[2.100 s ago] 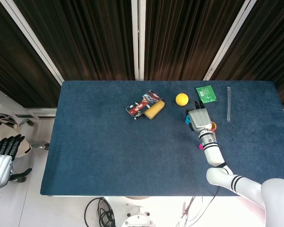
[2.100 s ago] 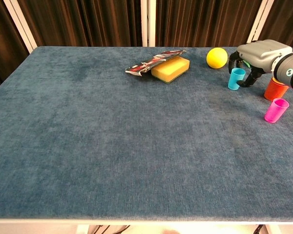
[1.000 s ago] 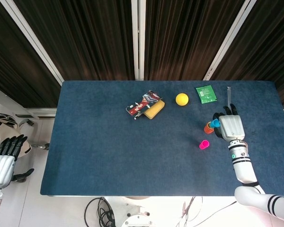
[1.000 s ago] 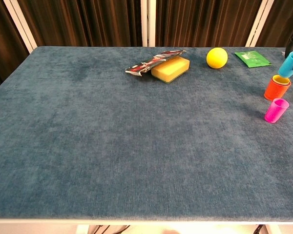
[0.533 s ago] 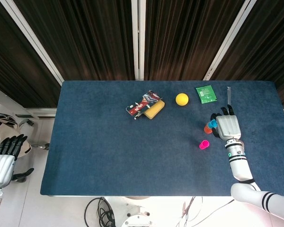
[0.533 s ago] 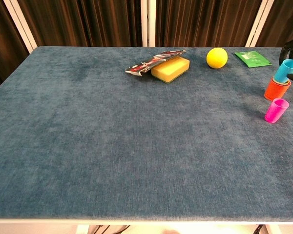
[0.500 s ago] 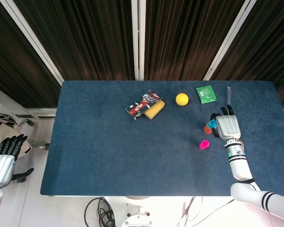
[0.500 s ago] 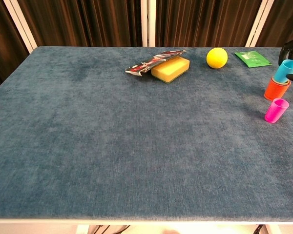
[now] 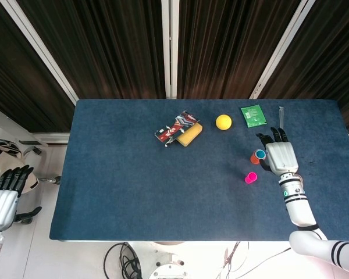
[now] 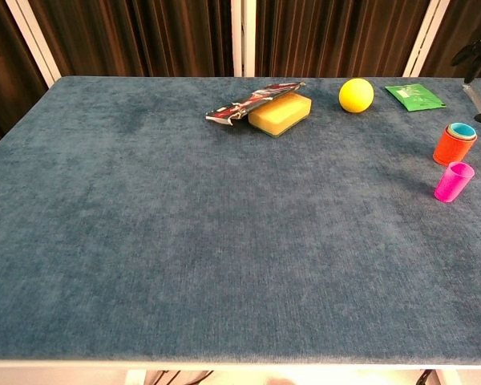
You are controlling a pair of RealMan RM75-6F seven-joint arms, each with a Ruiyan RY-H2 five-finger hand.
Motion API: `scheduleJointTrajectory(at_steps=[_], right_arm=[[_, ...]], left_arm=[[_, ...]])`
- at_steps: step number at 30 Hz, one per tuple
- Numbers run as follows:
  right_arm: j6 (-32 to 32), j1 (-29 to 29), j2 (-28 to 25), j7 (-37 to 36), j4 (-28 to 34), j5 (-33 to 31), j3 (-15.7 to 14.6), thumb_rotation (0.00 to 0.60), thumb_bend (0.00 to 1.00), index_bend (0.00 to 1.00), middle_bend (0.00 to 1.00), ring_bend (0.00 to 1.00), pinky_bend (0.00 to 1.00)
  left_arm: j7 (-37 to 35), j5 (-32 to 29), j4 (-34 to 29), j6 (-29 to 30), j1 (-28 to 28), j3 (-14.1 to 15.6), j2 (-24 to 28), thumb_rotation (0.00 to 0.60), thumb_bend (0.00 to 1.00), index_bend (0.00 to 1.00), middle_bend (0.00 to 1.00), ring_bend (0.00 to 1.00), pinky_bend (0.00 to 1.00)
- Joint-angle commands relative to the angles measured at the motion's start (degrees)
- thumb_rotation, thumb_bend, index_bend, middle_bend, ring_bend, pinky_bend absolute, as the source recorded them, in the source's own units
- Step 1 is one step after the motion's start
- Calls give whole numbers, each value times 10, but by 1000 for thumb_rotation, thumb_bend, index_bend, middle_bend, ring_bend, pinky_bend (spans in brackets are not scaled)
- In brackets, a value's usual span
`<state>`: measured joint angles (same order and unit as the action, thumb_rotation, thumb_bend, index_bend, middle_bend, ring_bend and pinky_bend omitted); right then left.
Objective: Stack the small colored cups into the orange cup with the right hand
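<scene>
While the orange cup stands upright near the table's right edge, a blue cup sits nested inside it. Just beside it stands the pink cup, empty. Right hand hovers alongside, fingers spread, holding nothing.

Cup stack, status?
Right hand open beside the orange cup, holding nothing. Left hand open, off the table. Blue cup nested in orange. Pink cup on the table, unstacked, nothing blocking it.
</scene>
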<state>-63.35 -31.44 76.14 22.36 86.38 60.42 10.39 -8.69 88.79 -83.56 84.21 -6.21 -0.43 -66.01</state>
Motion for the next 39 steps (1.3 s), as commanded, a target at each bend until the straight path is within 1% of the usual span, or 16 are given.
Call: scheduleJointTrajectory(at_steps=[1, 3, 6, 9, 13, 19, 26, 30, 39], right_arm=[[-20, 21, -37, -13, 63, 62, -31, 600, 230, 203, 294, 2, 0], [-12, 27, -49, -12, 84, 77, -49, 600, 231, 215, 303, 3, 0], [-4, 31, -54, 10, 92, 81, -67, 600, 230, 217, 307, 3, 0], [1, 36, -50, 24, 91, 77, -79, 600, 230, 217, 308, 4, 0], [-5, 44, -44, 35, 84, 80, -87, 600, 230, 222, 307, 3, 0], [-11, 49, -24, 39, 61, 79, -85, 600, 230, 228, 306, 3, 0], [10, 43, 3, 38, 27, 62, -78, 600, 230, 242, 309, 4, 0], [20, 41, 15, 31, 18, 59, -76, 600, 230, 251, 312, 4, 0], [16, 39, 38, 49, 0, 58, -73, 600, 270, 314, 372, 24, 0]], left_arm=[[2, 1, -2, 2, 0, 0, 0, 600, 120, 45, 43, 0, 0], [4, 2, -4, 4, 1, 1, -1, 600, 120, 46, 43, 0, 0], [6, 3, -5, 5, 3, 3, -1, 600, 120, 45, 43, 0, 0], [8, 3, -5, 6, 5, 4, -2, 600, 120, 45, 43, 0, 0], [7, 4, -4, 10, 8, 5, -3, 600, 120, 45, 43, 0, 0], [6, 6, -2, 11, 8, 5, -5, 600, 120, 45, 43, 0, 0], [0, 2, 3, 9, 10, 5, -6, 600, 120, 45, 43, 0, 0], [-3, 1, 7, 8, 10, 6, -7, 600, 120, 45, 43, 0, 0], [-7, 1, 12, 9, 10, 5, -11, 600, 121, 45, 43, 0, 0]])
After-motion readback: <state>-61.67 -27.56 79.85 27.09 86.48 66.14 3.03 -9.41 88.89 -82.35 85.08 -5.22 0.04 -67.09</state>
